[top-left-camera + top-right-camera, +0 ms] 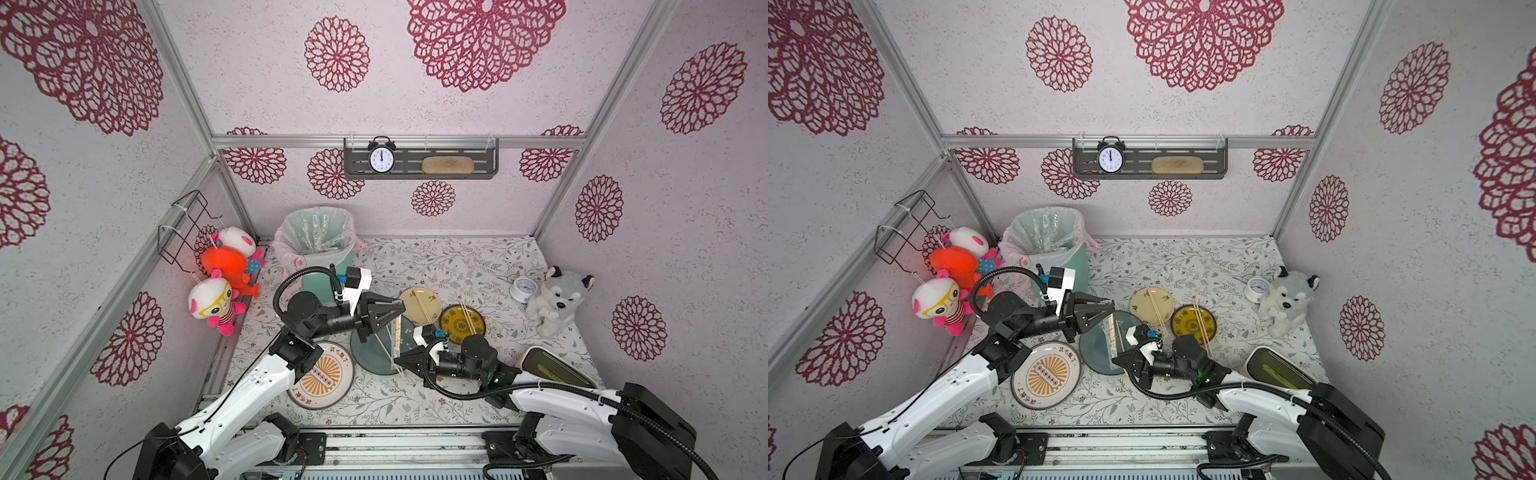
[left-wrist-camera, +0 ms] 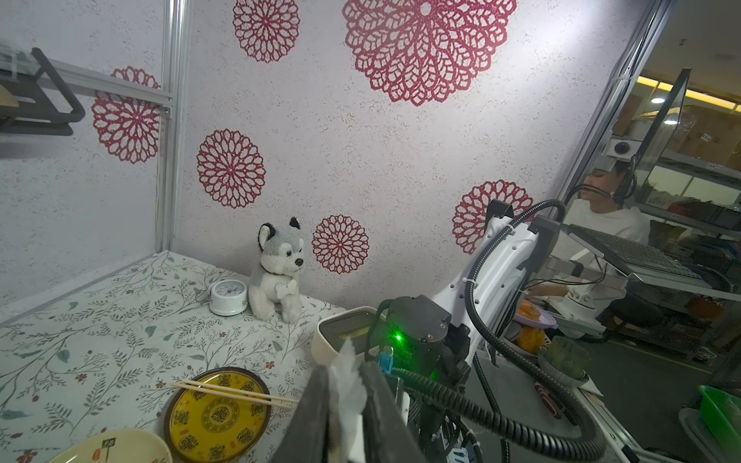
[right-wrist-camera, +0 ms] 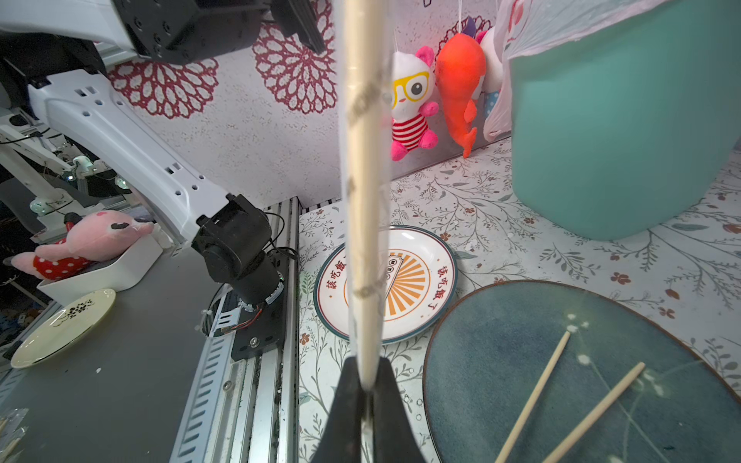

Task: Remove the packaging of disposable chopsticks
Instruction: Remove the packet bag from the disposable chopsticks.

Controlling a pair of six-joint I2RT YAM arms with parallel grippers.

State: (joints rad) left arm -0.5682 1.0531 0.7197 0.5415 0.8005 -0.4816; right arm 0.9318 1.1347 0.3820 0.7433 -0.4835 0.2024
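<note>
A: Start nearest, at the right claw (image 3: 365, 368): pressed together on the bottom end of the disposable chopsticks (image 3: 363, 224), gripped through the packaging (image 3: 363, 96) (clear sleeve, pale printed patches along it).

B: Standing upright over the blue plate (image 3: 521, 340), then?

A: Close to upright, yes, and clear of it, with 2 loose sticks (image 3: 533, 397) lying bare on that plate.

B: And higher up?

A: Follow the sleeve to the left claw (image 2: 345, 373): still closing on the crinkled top tuft of plastic, no wood to be seen between the fingers.

B: So, for a clean strip?

A: Judging from this: hold firm below and draw the top straight along the sticks, never sideways (thin film, likely to tear or slip free). Cannot tell whether the sleeve's bottom end is open. If not, expect stretching rather than sliding, so pull slowly and watch for the wood riding up.

B: And the empty sleeve?

A: Farthest back, into the bin (image 1: 320, 286), already holding discarded wrappers (image 1: 322, 235).
</note>
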